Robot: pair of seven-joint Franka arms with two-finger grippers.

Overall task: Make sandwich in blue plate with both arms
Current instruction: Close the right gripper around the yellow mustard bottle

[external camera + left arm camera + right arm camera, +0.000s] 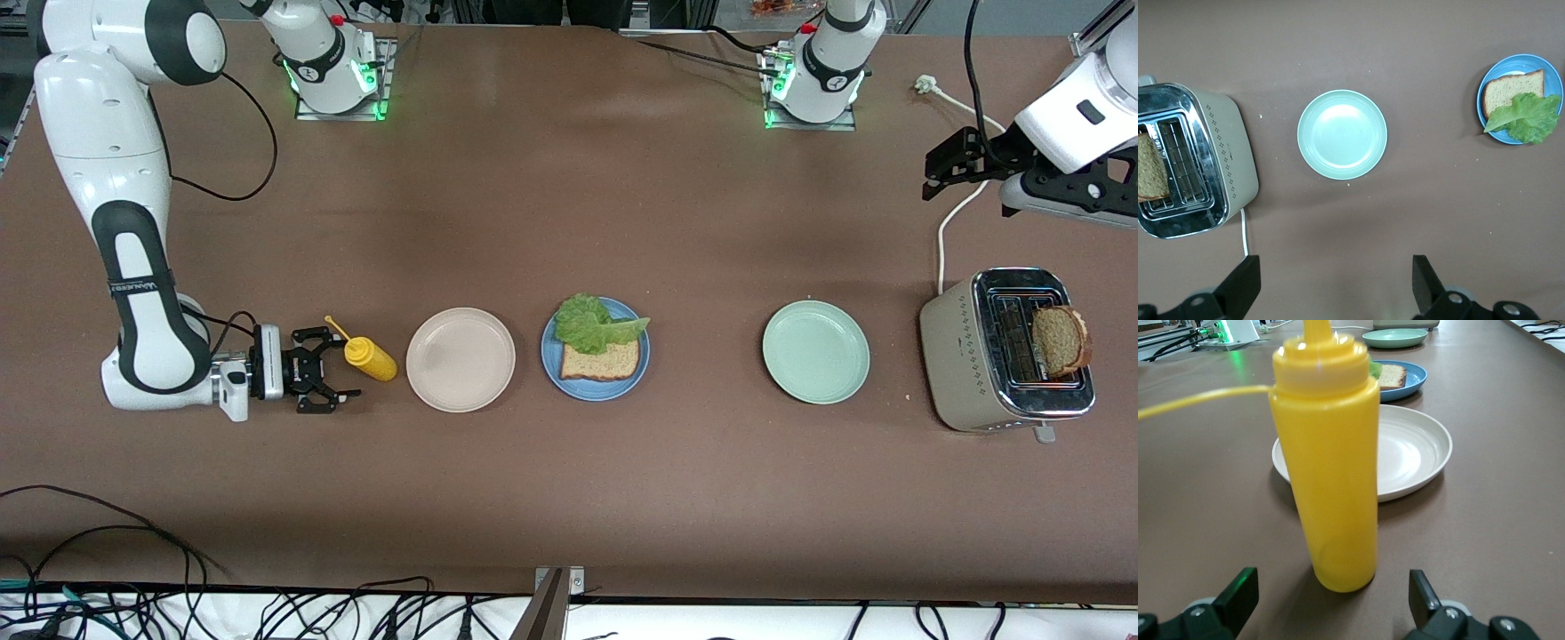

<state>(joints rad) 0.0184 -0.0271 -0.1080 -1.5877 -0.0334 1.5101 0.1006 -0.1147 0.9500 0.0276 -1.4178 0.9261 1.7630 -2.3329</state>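
Though beside yellow bottle point(372, 358), right tool point(331, 369) agape.

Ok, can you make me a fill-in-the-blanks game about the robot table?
1. The ruffled green lettuce leaf lies on a slice of brown ____.
2. The round blue plate sits between the beige plate and the ____ plate.
3. The open right gripper is beside the ____ squeeze bottle.

Missing words: bread; mint-green; yellow

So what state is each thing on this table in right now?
Blue plate: holds one bread slice topped with lettuce.
Beige plate: empty.
Green plate: empty.
Toaster: second slice sticking up.
Mustard bottle: upright, capped.
Right gripper: open beside bottle.
Left gripper: open, raised.
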